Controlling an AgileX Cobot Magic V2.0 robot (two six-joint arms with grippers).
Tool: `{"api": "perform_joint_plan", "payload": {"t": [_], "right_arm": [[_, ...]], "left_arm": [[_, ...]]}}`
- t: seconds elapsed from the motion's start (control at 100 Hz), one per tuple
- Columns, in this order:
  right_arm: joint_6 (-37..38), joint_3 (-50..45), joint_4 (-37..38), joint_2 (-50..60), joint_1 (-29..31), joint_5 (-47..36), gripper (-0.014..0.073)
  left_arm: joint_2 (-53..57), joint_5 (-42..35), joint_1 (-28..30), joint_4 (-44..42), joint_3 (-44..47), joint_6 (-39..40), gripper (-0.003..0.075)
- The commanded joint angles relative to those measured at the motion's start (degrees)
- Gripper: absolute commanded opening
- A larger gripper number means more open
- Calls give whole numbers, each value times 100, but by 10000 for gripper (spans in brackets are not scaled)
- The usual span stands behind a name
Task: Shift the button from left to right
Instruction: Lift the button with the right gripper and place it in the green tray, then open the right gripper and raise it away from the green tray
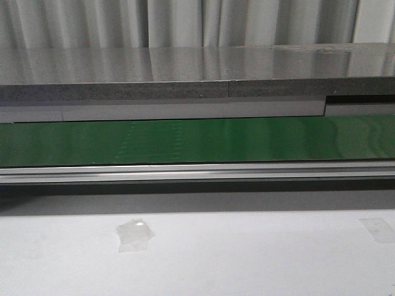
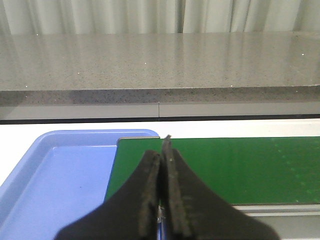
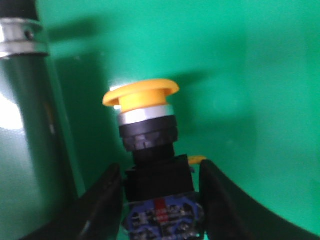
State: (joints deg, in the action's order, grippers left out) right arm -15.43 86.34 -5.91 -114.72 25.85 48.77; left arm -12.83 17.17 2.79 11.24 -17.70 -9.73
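Yellow-capped button (image 3: 150, 145) clamped between right hand (image 3: 161, 200) fingers.

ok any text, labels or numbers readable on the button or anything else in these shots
No readable text in any view.
Button, between the right tool's fingers: red and blue marks on its black base, too blurred to read.
Blue tray, green belt, grey counter, tape pieces: no print visible.
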Motion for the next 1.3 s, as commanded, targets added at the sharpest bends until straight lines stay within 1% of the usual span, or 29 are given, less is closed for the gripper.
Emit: {"api": "perform_joint_plan", "payload": {"t": [0.0,0.21,0.29,0.36,0.38,0.48,0.55,0.8,1.03,1.17,1.29], "right_arm": [[-59,158,-13,219,37,-187,164],[-54,158,-13,124,51,-175,164],[-54,158,-13,118,74,-154,190],[7,158,-13,118,117,-140,256],[28,158,-13,118,126,-131,293],[90,158,-7,118,170,-89,422],[95,158,-7,118,184,-89,472],[136,158,-12,235,184,-75,478],[148,158,-17,813,184,-228,478],[141,158,-445,1294,117,-386,478],[137,158,-591,1712,-108,-513,478]], "left_arm": [[-63,-474,-21,73,-152,-1,-20],[-63,-474,-21,73,-152,-1,-20],[-63,-474,-21,73,-152,-1,-20],[-63,-474,-21,73,-152,-1,-20],[-63,-474,-21,73,-152,-1,-20],[-63,-474,-21,73,-152,-1,-20],[-63,-474,-21,73,-152,-1,-20],[-63,-474,-21,73,-152,-1,-20],[-63,-474,-21,73,-152,-1,-20],[-63,-474,-21,73,-152,-1,-20],[-63,-474,-21,73,-152,-1,-20]]}}
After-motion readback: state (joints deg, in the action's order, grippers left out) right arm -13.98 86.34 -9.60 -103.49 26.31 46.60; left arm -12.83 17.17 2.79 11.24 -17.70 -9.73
